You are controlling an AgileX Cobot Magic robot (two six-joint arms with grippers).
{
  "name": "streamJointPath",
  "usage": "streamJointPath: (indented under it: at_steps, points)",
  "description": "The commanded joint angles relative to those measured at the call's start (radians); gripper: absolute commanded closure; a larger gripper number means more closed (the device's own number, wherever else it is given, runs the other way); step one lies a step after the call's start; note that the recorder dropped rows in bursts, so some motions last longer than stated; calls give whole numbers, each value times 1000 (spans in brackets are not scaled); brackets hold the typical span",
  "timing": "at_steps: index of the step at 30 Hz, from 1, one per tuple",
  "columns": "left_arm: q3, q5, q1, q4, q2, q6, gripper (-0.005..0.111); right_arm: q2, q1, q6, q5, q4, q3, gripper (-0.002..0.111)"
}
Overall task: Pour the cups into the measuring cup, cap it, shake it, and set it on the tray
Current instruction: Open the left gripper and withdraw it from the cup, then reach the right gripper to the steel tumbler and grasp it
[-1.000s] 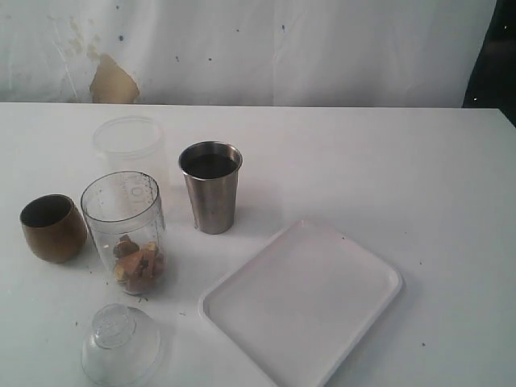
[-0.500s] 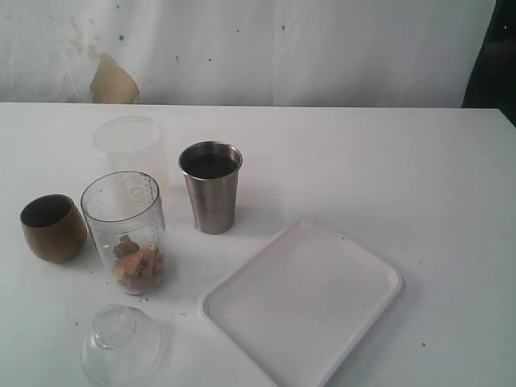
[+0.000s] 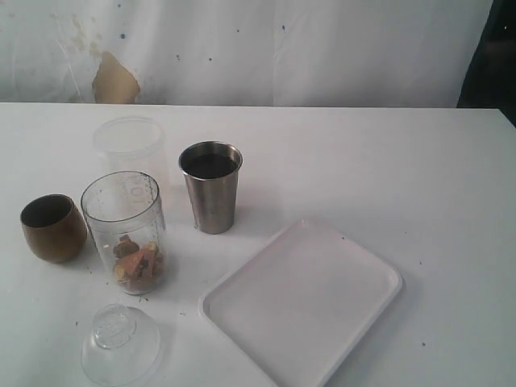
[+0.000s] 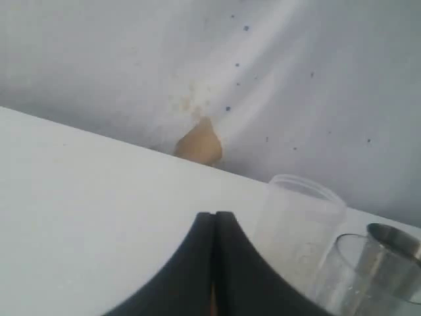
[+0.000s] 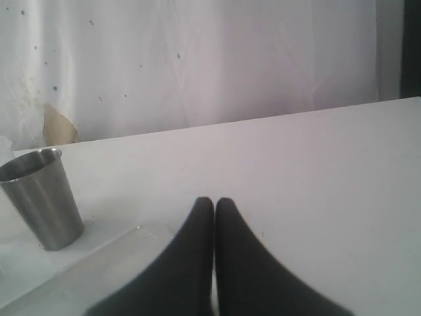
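The left gripper [image 4: 214,214] has its two black fingers pressed together, with nothing between them. Closest to it, ahead of the tips and off to one side, is the clear measuring cup [image 4: 348,283], of which only the rim and upper wall can be seen. Just beyond stands the frosted cup [image 4: 299,224], upright, and beside it the rim of the steel tumbler [image 4: 398,237]. None of them touches the gripper. Far behind is the white wall [image 4: 131,59] with a tan stain [image 4: 199,141].

The right gripper [image 5: 214,201] is also pressed together and holds nothing. The tray [image 5: 112,253] lies low on the table [image 5: 316,171], near its fingers, to one side. Farther on the same side the steel tumbler stands upright, well apart from the tips.

The exterior view shows no gripper. The domed lid [image 3: 121,343] lies nearest, then the tray. Behind the lid the measuring cup stands open with brown pieces [image 3: 137,266] at its bottom, and the brown-gold cup [image 3: 52,227] is beside it.
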Motion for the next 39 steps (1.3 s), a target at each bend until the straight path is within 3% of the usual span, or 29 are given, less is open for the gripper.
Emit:
streamJointPath:
  at_steps: [1, 7, 11, 17, 25, 28, 35, 39]
  points:
    - [25, 11, 27, 52, -5, 10, 107, -6, 1, 99, -139, 3, 6, 108]
    - [25, 19, 11, 43, -5, -2, 107, -6, 5, 460, -424, -4, 6, 108]
    - [25, 21, -33, 41, -5, 2, 107, 10, 5, 446, -547, -107, -40, 108]
    - [25, 24, -33, 81, -5, 116, 107, 366, 5, 459, -670, -456, -195, 108]
    - [25, 29, -35, 81, -5, 119, 107, 911, 5, 558, -1012, -771, -326, 106]
    - [25, 29, -50, 81, -5, 119, 107, 1111, 5, 558, -1119, -867, -368, 94]
    - [25, 24, -58, 81, -5, 119, 107, 1524, 49, 534, -1267, -911, -465, 38]
    - [25, 24, -65, 81, -5, 119, 107, 1700, 97, 405, -1319, -908, -534, 20]
